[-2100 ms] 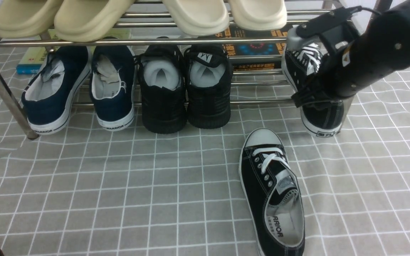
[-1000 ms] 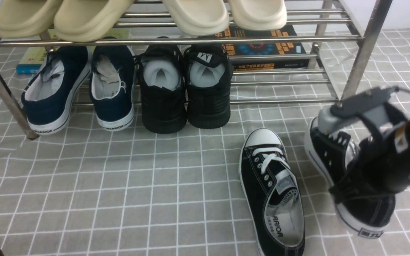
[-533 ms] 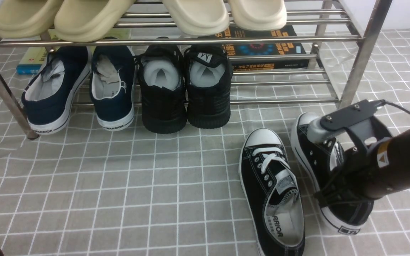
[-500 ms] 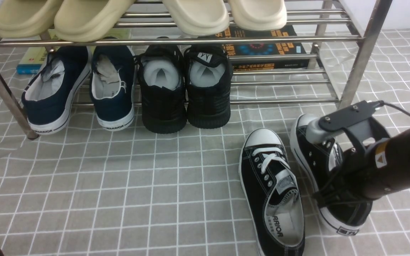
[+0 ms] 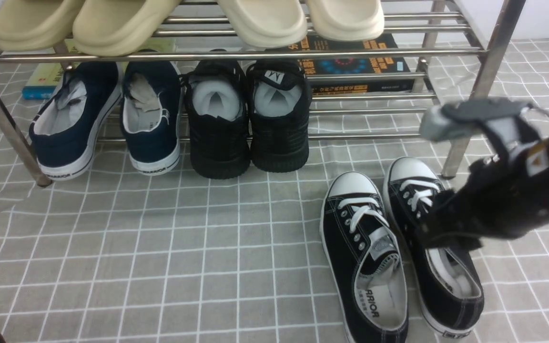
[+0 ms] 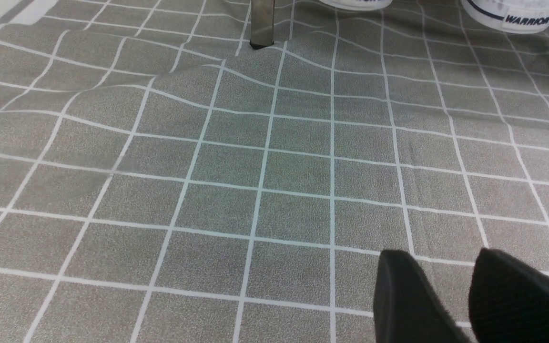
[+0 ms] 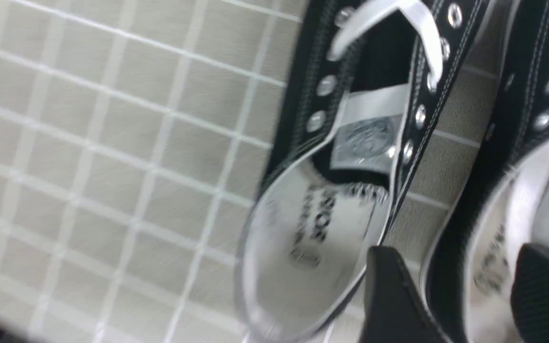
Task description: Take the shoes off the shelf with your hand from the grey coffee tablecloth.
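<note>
Both shoes (image 5: 389,257) on the tablecloth (image 5: 160,247), spread right pincer (image 7: 455,286) just above

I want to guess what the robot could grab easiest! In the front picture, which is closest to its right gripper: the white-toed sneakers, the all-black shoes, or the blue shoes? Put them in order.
1. White-toed sneakers: on the cloth, one right below the right gripper.
2. All-black shoes: middle of the shelf, lower level.
3. Blue shoes: far left, farthest.
</note>
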You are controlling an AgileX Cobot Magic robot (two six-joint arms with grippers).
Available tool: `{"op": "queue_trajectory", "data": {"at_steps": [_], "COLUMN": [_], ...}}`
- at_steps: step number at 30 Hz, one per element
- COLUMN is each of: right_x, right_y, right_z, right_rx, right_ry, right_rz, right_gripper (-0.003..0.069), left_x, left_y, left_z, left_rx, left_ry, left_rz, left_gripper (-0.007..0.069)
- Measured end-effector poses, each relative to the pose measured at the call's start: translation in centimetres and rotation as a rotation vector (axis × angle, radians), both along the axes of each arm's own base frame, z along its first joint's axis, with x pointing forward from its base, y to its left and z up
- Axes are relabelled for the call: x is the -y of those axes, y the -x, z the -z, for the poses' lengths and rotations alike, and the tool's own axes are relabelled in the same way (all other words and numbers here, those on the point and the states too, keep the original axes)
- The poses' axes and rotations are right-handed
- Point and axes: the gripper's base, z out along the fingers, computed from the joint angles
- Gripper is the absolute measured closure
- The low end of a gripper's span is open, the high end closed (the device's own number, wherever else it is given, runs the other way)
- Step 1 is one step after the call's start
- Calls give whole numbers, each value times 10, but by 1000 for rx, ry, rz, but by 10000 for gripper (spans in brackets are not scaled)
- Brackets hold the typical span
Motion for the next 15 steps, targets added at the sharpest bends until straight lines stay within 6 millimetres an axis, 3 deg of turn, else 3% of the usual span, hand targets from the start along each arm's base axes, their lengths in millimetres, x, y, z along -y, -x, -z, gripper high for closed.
{"op": "queue_trajectory", "data": {"at_steps": [1, 2, 3, 8, 11, 12, 13, 15], "right_x": [4, 4, 12, 43, 66, 66, 79, 92], "right_y": [9, 9, 22, 66, 97, 97, 117, 138], "right_z": [-25, -28, -52, -91, -105, -104, -107, -101], "right_rx": [17, 28, 47, 139, 237, 236, 288, 338], "right_ry": [-6, -10, 2, 51, 59, 63, 53, 44], "right_rz": [-20, -20, -39, -50, -30, -29, -17, -7], "right_gripper": [362, 369, 444, 646, 673, 673, 673, 673], "left_x": [0, 0, 0, 0, 0, 0, 0, 0], "left_y": [0, 0, 0, 0, 0, 0, 0, 0], "left_z": [0, 0, 0, 0, 0, 0, 0, 0], "left_rx": [0, 0, 0, 0, 0, 0, 0, 0], "left_ry": [0, 0, 0, 0, 0, 0, 0, 0], "left_rz": [0, 0, 0, 0, 0, 0, 0, 0], "left_gripper": [384, 384, 384, 384, 384, 384, 384, 384]}}
